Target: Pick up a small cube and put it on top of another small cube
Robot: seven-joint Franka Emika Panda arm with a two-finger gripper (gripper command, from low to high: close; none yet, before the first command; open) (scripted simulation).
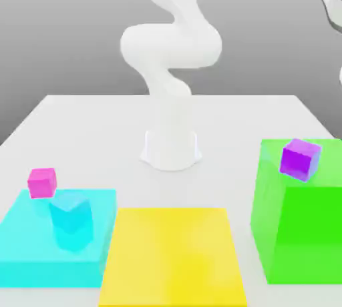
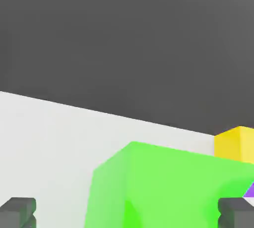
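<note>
On the white table (image 1: 87, 132), seen from the exterior view, the arm's white base (image 1: 171, 149) stands near the middle, its links curling up and out past the top edge. Toward that view's right sits a tall green block (image 1: 300, 232) with a purple cube (image 1: 300, 159) resting tilted on its top near the back corner. At the front centre lies a flat yellow slab (image 1: 174, 255). To the left lies a flat cyan slab (image 1: 40, 245) carrying a small cyan cube (image 1: 71, 221); a small magenta cube (image 1: 42, 183) sits at the slab's back edge. From the hand view, the gripper (image 2: 127, 212) has its two dark fingertips (image 2: 19, 211) set wide apart, open and holding nothing, with the green block between them. Just past that block's far edge peeks the yellow slab (image 2: 237, 143), partly hidden; a sliver of purple shows beside the other fingertip.
</note>
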